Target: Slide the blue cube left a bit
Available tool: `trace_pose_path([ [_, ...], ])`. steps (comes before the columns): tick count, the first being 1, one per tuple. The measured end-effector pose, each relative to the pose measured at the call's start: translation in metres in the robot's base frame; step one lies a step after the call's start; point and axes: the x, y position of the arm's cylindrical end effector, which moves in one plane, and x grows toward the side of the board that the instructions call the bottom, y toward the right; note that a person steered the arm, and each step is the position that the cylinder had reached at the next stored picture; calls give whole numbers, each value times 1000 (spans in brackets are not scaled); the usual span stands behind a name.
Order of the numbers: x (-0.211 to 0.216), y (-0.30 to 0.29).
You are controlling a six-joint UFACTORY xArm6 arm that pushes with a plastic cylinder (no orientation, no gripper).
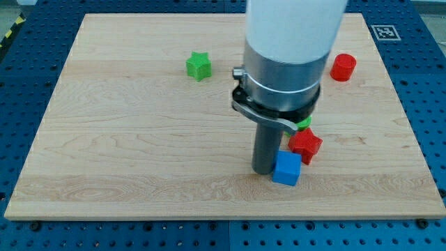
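Blue cube (286, 168) is sitting on the pale wooden surface (139, 139), and every other thing is being placed from it here. My tip (263, 171) is standing on the surface just at the blue cube's left side as the view has it, and the rod's dark shaft is appearing to touch that side, though the exact contact is hard to make out. The tool is only this straight dark rod: it is grasping nothing and is simply standing upright next to the block. The wide grey and white arm body (293, 42) is rising from the rod and filling the view above the blue cube.

A red star-shaped block (306, 144) is lying just above the blue cube and slightly to its right; the two are looking as if they are touching at a corner, or nearly so. A small piece of a green block (304, 124) is peeking out from behind the arm, above the blue cube and just beyond the red star; its shape is not showing. A red cylinder (343, 67) is standing well apart from the blue cube, far above it and to its right. A green star (198, 65) is lying well apart too, far above the blue cube and to its left. A blue perforated base (432, 104) is surrounding the surface on all sides.
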Motion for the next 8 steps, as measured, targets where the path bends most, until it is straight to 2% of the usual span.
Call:
trace_pose_path([
  [2,7,13],
  [3,-6,-3],
  [4,-37,-57],
  [5,-81,-71],
  [6,-113,-54],
  [8,-116,-41],
])
